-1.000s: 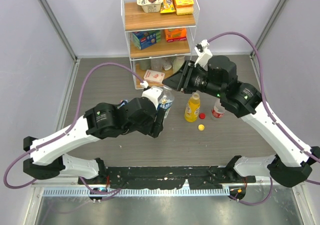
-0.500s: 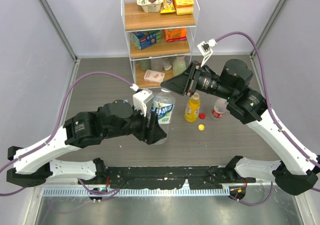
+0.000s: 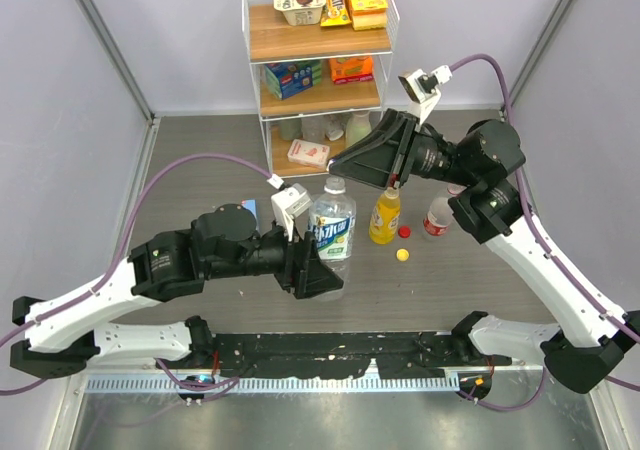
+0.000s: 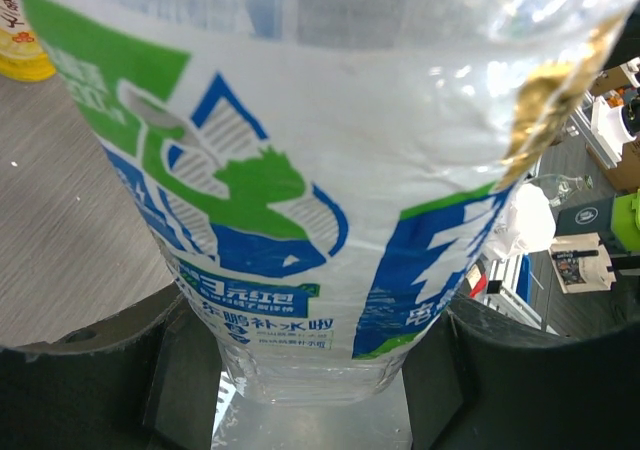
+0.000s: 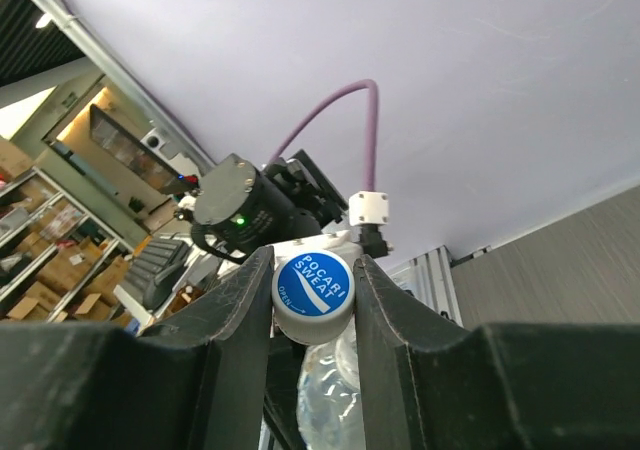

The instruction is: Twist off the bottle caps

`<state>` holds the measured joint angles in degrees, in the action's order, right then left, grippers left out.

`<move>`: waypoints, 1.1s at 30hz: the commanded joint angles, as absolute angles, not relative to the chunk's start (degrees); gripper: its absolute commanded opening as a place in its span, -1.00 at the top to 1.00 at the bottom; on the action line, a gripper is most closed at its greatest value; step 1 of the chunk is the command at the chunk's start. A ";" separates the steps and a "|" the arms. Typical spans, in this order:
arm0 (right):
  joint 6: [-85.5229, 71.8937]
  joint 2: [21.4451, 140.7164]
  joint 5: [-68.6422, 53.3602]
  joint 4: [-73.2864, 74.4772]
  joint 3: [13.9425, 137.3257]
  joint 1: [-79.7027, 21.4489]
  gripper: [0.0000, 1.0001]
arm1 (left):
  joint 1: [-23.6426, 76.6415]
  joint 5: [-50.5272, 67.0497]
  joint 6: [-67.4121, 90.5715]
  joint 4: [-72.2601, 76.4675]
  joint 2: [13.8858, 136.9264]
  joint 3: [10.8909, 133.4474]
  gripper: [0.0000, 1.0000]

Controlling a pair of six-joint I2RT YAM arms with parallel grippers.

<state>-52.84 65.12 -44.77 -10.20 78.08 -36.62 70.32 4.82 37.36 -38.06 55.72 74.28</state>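
Left tool (image 3: 318, 273) is seen clamped on the lower body of the short clear water bottle (image 3: 332, 228), its dark fingers (image 4: 90, 380) pressed against both sides of the blue-and-green label. Right tool (image 5: 313, 305) is reached in level from the right and is pinched on the lifted-off blue cap (image 5: 313, 282), on which the words "Pocari Sweat" are printed. The bottle is held upright near the middle of the tabletop (image 3: 200, 160), between the two arms; its base is lifted clear of the surface. Just to its right the yellow-orange juice bottle (image 3: 384, 215) is stood, and beyond that the clear bottle with the red label (image 3: 436, 218). A red cap (image 3: 404, 232) and a yellow cap (image 3: 402, 254) are seen lying loose on the tabletop, in front of those two bottles. A wire shelf rack (image 3: 325, 98) stocked with snack boxes is placed at the far edge.
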 commanded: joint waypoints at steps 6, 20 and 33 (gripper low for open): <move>-57.13 65.13 -49.13 -17.50 79.28 -34.28 0.98 | 70.22 6.24 37.88 -34.19 55.11 74.18 1.00; -41.85 64.78 -37.62 9.74 83.14 -32.08 0.98 | 70.14 -12.64 39.63 -43.06 51.33 76.02 1.00; -32.43 68.02 -30.68 28.20 76.73 -32.96 0.98 | 70.22 -18.81 42.01 -47.81 49.48 74.53 1.00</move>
